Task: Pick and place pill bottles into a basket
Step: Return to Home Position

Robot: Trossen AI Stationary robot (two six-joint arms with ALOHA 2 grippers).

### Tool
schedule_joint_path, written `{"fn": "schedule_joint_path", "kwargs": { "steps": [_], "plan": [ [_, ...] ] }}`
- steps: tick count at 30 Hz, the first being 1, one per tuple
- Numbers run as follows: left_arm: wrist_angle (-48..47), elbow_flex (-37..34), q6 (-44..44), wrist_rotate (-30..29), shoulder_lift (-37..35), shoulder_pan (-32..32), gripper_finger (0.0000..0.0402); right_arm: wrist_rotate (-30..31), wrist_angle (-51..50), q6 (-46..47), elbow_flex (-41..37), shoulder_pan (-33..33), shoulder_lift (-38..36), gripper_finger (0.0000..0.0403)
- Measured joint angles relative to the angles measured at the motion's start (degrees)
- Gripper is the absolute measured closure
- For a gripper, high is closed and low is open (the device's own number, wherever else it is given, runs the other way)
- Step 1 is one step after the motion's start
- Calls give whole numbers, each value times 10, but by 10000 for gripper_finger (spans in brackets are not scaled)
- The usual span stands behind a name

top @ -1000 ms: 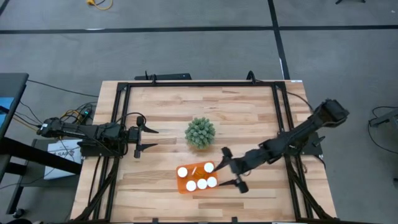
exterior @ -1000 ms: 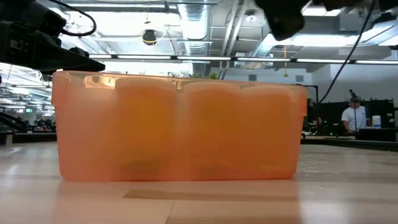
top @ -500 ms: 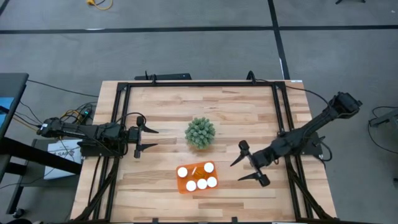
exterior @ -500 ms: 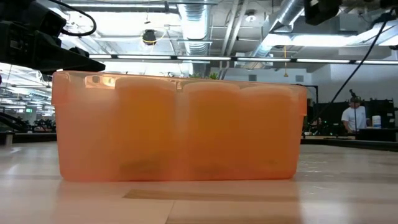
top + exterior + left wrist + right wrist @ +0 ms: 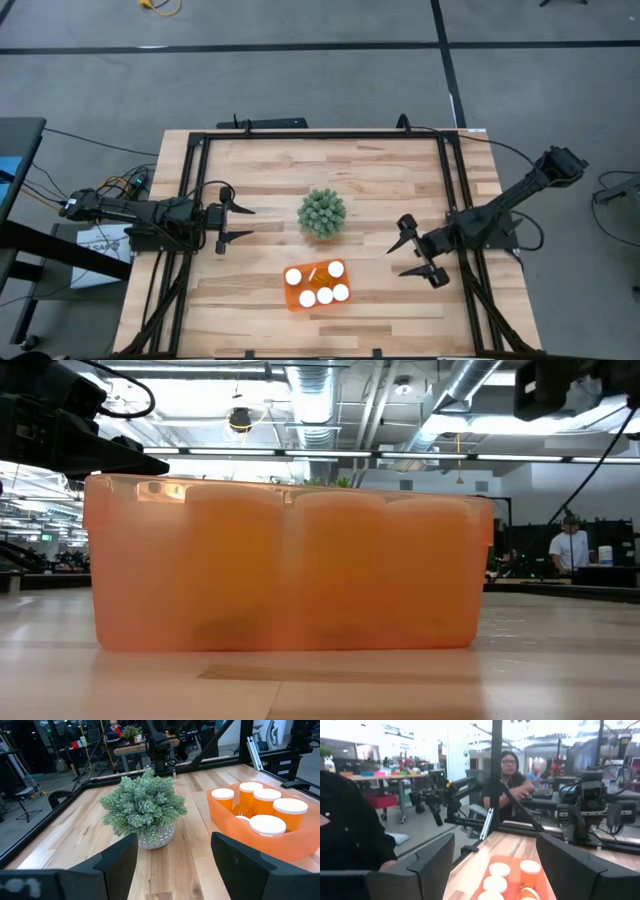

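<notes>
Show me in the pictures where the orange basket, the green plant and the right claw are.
basket (image 5: pixel 290 570): low view, on its front wall.
green plant (image 5: pixel 322 214): high view, middle of its leaves.
right claw (image 5: pixel 394 262): high view, midway between its open fingertips.

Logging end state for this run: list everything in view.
orange translucent pill bottles with round white caps: five caps countable, inside the basket
shallow bright-orange plastic basket: one, beside the plant, not touching it
spiky green potted plant: one, table middle
light wooden table: one
people: at least two, in the room behind
left gripper: dark, jaws open, left table edge
right gripper: dark, jaws open, empty, right of basket
</notes>
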Motion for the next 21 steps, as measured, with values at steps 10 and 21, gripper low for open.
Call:
{"fn": "schedule_joint_path", "kwargs": {
  "steps": [10,21],
  "plan": [
    [0,0,-3,0,0,0,159,45,30,-25,-79,-4,-83,127],
    [0,0,-1,0,0,0,159,74,-43,-82,-94,-56,-170,127]
  ]
}}
